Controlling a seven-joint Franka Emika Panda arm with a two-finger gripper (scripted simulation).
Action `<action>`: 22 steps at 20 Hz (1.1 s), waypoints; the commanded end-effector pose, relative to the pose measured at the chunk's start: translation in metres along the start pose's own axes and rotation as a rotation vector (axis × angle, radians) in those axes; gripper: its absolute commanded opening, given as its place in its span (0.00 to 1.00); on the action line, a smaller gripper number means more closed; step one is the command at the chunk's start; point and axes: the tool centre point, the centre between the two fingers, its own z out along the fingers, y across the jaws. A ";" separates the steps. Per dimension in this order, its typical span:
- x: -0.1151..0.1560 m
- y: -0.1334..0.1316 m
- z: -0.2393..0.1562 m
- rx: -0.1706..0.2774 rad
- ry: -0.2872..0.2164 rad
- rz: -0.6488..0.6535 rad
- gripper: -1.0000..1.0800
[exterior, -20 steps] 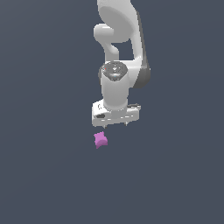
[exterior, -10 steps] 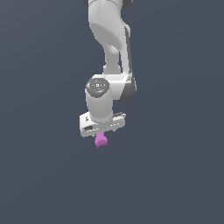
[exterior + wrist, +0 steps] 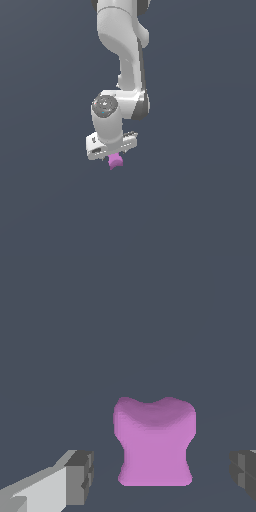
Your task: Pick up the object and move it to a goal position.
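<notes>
The object (image 3: 115,161) is a small magenta-pink lump with pinched sides, resting on the dark grey floor directly under the white hand. In the wrist view the object (image 3: 154,442) stands between the two grey pads (image 3: 81,476), with a gap on each side. My gripper (image 3: 160,473) is open and straddles it without touching. In the exterior view the gripper (image 3: 113,156) is low over the object, and the hand's body hides its fingers and only the top edge of the lump.
The white arm (image 3: 122,55) comes down from the top of the exterior view. A plain dark grey floor (image 3: 200,200) lies all around, with no other objects in view.
The arm has swung toward the exterior view's left and come down. The hand, earlier above and beside the object, now sits over it with the fingers on either side.
</notes>
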 end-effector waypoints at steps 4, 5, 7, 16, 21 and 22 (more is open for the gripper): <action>0.000 0.000 0.006 0.000 0.000 -0.001 0.96; 0.000 0.000 0.009 0.000 0.001 -0.001 0.96; 0.000 0.000 0.018 0.000 0.001 -0.002 0.96; 0.000 0.000 0.050 -0.001 0.001 -0.004 0.96; 0.000 0.001 0.050 -0.001 0.001 -0.004 0.00; 0.000 0.001 0.050 -0.001 0.001 -0.004 0.00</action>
